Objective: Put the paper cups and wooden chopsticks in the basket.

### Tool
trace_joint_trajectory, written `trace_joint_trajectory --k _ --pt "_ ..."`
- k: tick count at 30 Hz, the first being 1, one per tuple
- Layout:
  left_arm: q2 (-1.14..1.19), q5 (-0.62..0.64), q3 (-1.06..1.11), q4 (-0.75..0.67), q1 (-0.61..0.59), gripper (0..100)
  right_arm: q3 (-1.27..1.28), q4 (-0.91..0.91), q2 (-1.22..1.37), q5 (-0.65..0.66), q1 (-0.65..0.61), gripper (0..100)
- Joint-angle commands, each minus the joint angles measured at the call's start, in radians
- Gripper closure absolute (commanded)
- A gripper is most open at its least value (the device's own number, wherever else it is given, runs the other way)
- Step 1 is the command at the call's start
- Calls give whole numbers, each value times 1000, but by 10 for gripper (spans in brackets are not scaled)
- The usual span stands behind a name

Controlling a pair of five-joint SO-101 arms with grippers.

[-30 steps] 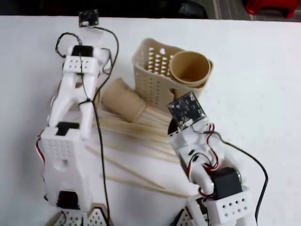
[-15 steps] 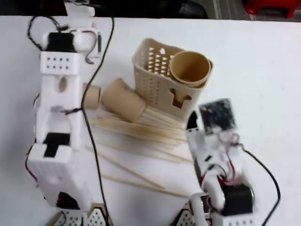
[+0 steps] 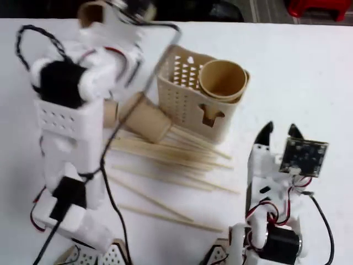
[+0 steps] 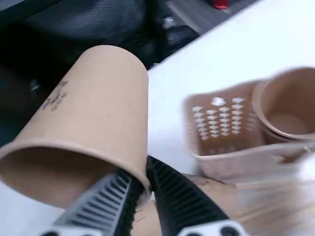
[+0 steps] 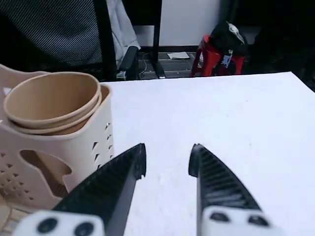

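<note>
My left gripper (image 4: 142, 178) is shut on the rim of a brown paper cup (image 4: 93, 113), held in the air on its side; from above, that cup (image 3: 91, 11) is over the table's far edge. The cream basket (image 3: 187, 91) holds stacked paper cups (image 3: 223, 80). Another paper cup (image 3: 144, 117) lies on its side left of the basket, with a further brown cup (image 3: 110, 112) beside it. Several wooden chopsticks (image 3: 165, 160) lie fanned out in front. My right gripper (image 3: 278, 131) is open and empty, right of the basket (image 5: 59, 162) and its cups (image 5: 54, 103).
Black cables (image 3: 132, 105) hang from the left arm over the lying cup. A red stool (image 3: 317, 6) and dark chair parts stand beyond the far table edge. Bare white tabletop (image 3: 309, 72) stretches right of the basket.
The left arm rose and swung toward the far edge with a paper cup in its gripper. The right arm pulled back from the basket's front to the right.
</note>
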Motion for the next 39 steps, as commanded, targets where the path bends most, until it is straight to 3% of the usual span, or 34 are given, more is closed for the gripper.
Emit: trace_joint_trajectory --k 1,15,20,26,39 --pt "-53 -66 -11 26 137 978 9 -41 -7 -38 54 851" --pt "-45 -239 224 28 389 978 74 -125 -5 -41 61 851" --pt "-45 -278 269 25 392 969 74 -125 -5 -41 61 851" --pt "-51 -213 267 -3 343 796 74 -125 -5 -38 56 851" --pt "-47 -198 267 -273 320 793 75 -125 -5 -35 54 851"
